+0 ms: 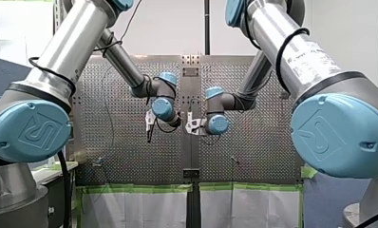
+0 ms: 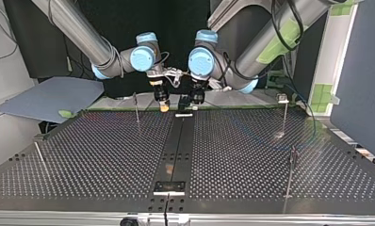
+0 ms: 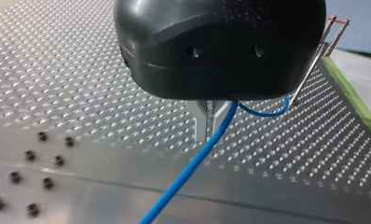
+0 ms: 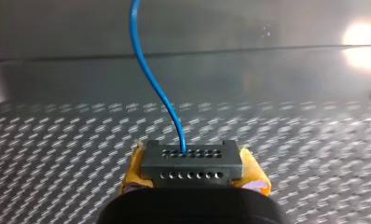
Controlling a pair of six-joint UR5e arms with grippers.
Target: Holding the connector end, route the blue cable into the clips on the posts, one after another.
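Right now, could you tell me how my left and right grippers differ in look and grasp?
My left gripper has narrow metal fingers; my right gripper has yellow pads. My left gripper pinches the thin blue cable; my right gripper clamps the grey perforated connector block. Both are shut.

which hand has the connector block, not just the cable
My right hand: its yellow pads clamp the grey perforated connector block. My left hand pinches only the thin blue cable.

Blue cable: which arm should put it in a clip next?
Probably my left gripper: it pinches the cable. My right gripper only clamps the connector.
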